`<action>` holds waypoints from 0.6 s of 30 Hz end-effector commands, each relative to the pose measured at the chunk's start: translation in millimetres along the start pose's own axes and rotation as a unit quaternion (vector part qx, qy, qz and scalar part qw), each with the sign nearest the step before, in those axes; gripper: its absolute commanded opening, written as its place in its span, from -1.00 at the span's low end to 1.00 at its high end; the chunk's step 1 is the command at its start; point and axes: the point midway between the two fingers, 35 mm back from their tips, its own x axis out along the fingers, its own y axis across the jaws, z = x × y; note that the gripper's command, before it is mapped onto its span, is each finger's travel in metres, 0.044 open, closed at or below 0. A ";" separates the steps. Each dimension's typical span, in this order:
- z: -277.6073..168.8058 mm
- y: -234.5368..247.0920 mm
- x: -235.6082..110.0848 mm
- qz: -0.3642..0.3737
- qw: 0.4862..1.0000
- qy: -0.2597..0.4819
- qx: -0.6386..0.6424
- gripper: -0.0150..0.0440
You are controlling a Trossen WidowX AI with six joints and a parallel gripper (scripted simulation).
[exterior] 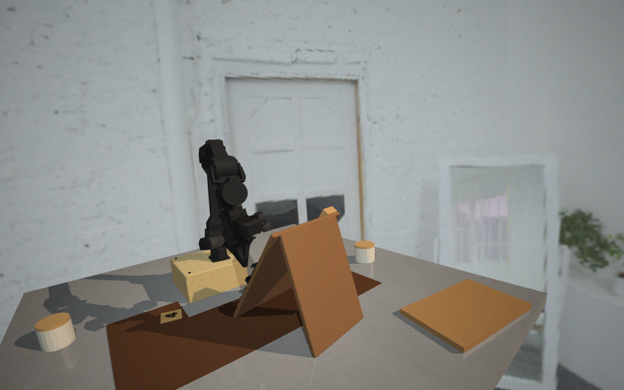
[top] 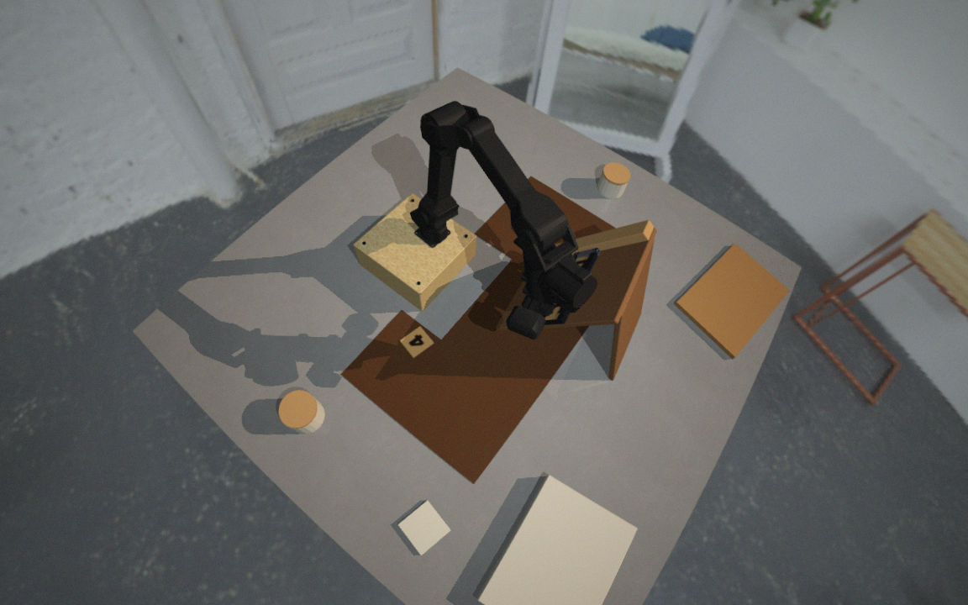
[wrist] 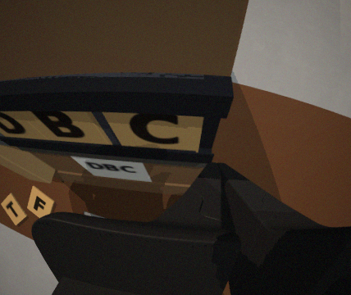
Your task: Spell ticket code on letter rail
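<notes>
The slanted brown wooden board (top: 627,289), at centre frame in the top view, props the black letter rail (wrist: 105,88) up for reading. In the wrist view's left half, tan square tiles D, B and C (wrist: 156,130) match the white ticket (wrist: 112,167) just beneath. The black gripper (wrist: 220,197), fingers pressed together on nothing, sits right below the rail's open end, likely for pushing home.

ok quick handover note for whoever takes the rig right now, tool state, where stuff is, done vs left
Tool: shut, holding nothing, just below the rail's right end.
Rail on the board: tiles read D B C.
Ticket under the rail: DBC, so the code matches.
Spare tiles T and F lie on the brown mat; tile 4 too.
Left: whether C is fully home can't be confirmed; check, then back away.
</notes>
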 end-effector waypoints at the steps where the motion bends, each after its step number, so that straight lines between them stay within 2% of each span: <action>1: 1.6 -0.3 1.9 -0.001 1.000 0.001 0.000 -0.49; 18: 7.4 -0.3 8.1 -0.001 1.000 0.000 0.000 -0.49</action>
